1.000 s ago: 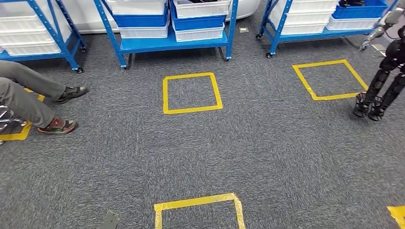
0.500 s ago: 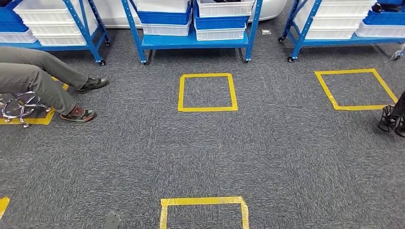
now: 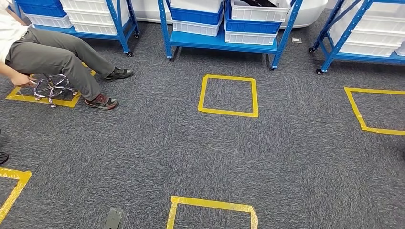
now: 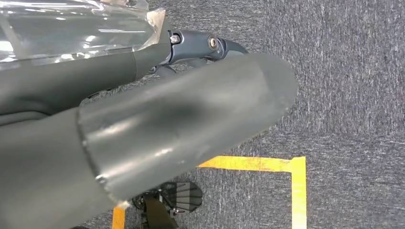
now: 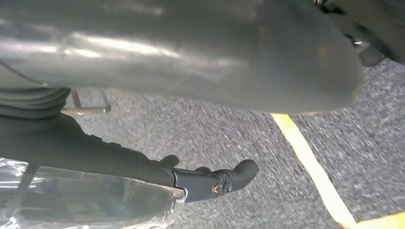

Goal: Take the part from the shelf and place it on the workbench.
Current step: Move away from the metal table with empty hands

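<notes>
Both hanging, the left robot hand (image 4: 200, 47) and right robot hand (image 5: 210, 179) show open fingers, grip unclear, so walking toward the 12 o'clock shelf (image 3: 224, 40) risks clipping the seated person (image 3: 57, 57) at 10 o'clock.

Seated person (image 3: 45, 50) cut off, top-left.

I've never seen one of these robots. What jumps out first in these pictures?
Yellow tape squares mark the grey carpet ahead. Behind them stand blue shelves stacked with white and blue bins. On the left a seated person reaches toward a shiny wheel-shaped metal piece on the floor.
</notes>
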Tool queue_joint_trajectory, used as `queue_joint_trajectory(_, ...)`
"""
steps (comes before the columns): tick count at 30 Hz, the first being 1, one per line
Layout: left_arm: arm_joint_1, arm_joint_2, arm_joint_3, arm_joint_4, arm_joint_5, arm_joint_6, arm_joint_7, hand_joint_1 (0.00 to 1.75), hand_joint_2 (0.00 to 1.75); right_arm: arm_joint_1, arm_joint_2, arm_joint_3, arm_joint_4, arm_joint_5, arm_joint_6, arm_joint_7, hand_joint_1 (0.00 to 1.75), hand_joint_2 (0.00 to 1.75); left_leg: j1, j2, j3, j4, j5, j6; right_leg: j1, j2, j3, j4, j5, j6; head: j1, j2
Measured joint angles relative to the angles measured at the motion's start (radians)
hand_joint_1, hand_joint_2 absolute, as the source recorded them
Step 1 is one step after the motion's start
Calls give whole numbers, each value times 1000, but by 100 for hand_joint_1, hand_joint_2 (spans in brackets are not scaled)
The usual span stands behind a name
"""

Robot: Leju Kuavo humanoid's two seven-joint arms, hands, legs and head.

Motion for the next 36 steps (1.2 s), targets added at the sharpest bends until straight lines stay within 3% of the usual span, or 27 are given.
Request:
queue_joint_trajectory(3, 0, 1, 0, 0, 2, -1, 0, 0, 0, 0, 3, 0, 0, 2, 2, 0, 0, 0, -3, -1, -4, 6, -3, 10, -3, 2, 12, -27, 15, -17, -2, 0)
queue_joint_trajectory(6, -1, 5, 0, 0, 6, -9, -10, 0, 0, 0, 6, 0, 0, 3, 12, 2, 0, 0, -6, 2, 0, 0, -2, 15, -10, 4, 16, -37, 20, -17, -3, 0)
queue_joint_trajectory(8, -2, 5, 0, -1, 7, -13, -15, 0, 0, 0, 9, 0, 0, 4, 16, 4, 0, 0, -2, 6, 31, -54, 16, 26, -3, 2, 22, -46, 22, -18, -4, 0)
queue_joint_trajectory(10, -4, 3, 1, -1, 8, -14, -18, 0, 0, -1, 9, 0, -1, 6, 18, 8, 0, 0, 9, 10, 68, -114, 40, 35, 5, 0, 3, -2, -1, -24, -1, 0)
queue_joint_trajectory(12, -5, 2, 1, -1, 9, -14, -19, 0, 0, -2, 7, 0, 0, 7, 19, 11, 0, 0, 17, 12, 78, -131, 45, 29, 0, 0, -57, 115, -50, -24, 0, 0)
queue_joint_trajectory(14, -4, -2, 1, -1, 8, -14, -19, 0, 0, -1, 2, -1, 0, 6, 19, 14, 0, 0, 30, 9, 78, -127, 40, 11, -14, 0, -101, 189, -70, -5, 0, 0)
queue_joint_trajectory(15, -3, -5, 1, -1, 7, -15, -19, 0, 0, 0, 0, -1, 0, 6, 19, 14, 0, 0, 39, 8, 78, -120, 34, -1, -23, 0, -94, 171, -55, 13, 0, 0)
queue_joint_trajectory(17, -3, -7, 1, -1, 6, -17, -20, 0, 0, 1, -3, -1, 0, 5, 19, 15, 0, 0, 58, 4, 70, -85, 12, -36, -43, 1, -41, 64, -4, 55, 1, 0)
queue_joint_trajectory(18, -3, -4, 1, -1, 5, -19, -20, 0, 0, 1, 0, -1, 0, 4, 19, 15, 0, 0, 65, 3, 62, -59, -6, -55, -50, 4, -20, 21, 11, 66, 6, 0)
queue_joint_trajectory(19, -3, -2, 1, -1, 3, -21, -20, 0, 0, 1, 2, -2, 1, 3, 19, 16, 0, 0, 66, 3, 54, -36, -22, -69, -53, 8, -10, 6, 13, 60, 9, 0)
queue_joint_trajectory(20, -4, 0, 0, -1, 1, -24, -20, 0, 0, 2, 3, -4, 1, 2, 19, 16, 0, 0, 66, 3, 48, -20, -34, -80, -52, 10, -13, 15, 5, 44, 7, 0)
queue_joint_trajectory(22, -5, 1, 0, -2, -3, -30, -19, 0, 0, 6, 2, -8, 2, 1, 19, 18, 0, 0, 68, 3, 46, -9, -46, -90, -52, 10, -16, 32, -7, 8, -2, 0)
queue_joint_trajectory(24, -7, 3, 0, -2, -5, -35, -18, 0, 0, 8, 3, -10, 3, 2, 17, 18, 0, 0, 69, 16, 35, 21, -63, -92, -48, 9, -13, 35, -12, -3, -12, 0)
queue_joint_trajectory(25, -9, 3, 0, -2, -6, -36, -18, 0, 0, 8, 3, -11, 3, 3, 17, 18, 0, 0, 66, 26, 10, 67, -84, -89, -43, 8, -11, 35, -13, -5, -15, 0)
queue_joint_trajectory(28, -14, 3, 0, -2, -9, -36, -18, 0, 0, 8, 2, -15, 3, 4, 16, 18, 0, 0, 49, 47, -119, 281, -155, -68, -23, 3, -7, 32, -19, -13, -20, 0)
queue_joint_trajectory(29, -15, 3, 0, -2, -9, -37, -18, 0, 0, 9, 2, -17, 3, 4, 16, 18, 0, 0, 41, 47, -150, 319, -154, -54, -14, 2, -4, 32, -23, -18, -20, 0)
queue_joint_trajectory(30, -14, 2, 0, -2, -9, -36, -18, 0, 0, 9, 2, -17, 3, 5, 16, 18, 0, 0, 29, 47, -163, 320, -134, -35, -4, 2, 2, 31, -27, -25, -21, 0)
queue_joint_trajectory(31, -15, 2, 0, -2, -10, -36, -18, 0, 0, 9, 2, -18, 3, 5, 16, 18, 0, 0, 15, 46, -156, 282, -98, -10, 8, 2, 10, 28, -31, -32, -21, 0)
queue_joint_trajectory(33, -16, 8, 0, -2, -12, -35, -17, 0, 0, 10, 7, -19, 4, 7, 16, 18, 0, 0, -27, 47, -108, 154, -17, 62, 24, 1, 28, 18, -39, -42, -15, 0)
queue_joint_trajectory(34, -16, 9, 0, -2, -13, -35, -17, 0, 0, 10, 8, -21, 5, 7, 16, 19, 0, 0, -45, 49, -85, 100, 6, 91, 30, 0, 36, 11, -42, -43, -9, 0)
queue_joint_trajectory(35, -17, 13, -1, -2, -14, -35, -16, 0, 0, 10, 13, -22, 6, 8, 16, 19, 0, 0, -58, 50, -71, 68, 15, 111, 31, -1, 41, 5, -43, -42, -4, 0)
queue_joint_trajectory(36, -18, 14, -1, -2, -14, -35, -15, 0, 0, 9, 14, -23, 6, 9, 16, 19, 0, 0, -64, 50, -64, 55, 12, 119, 33, -3, 45, 0, -45, -40, 0, 0)
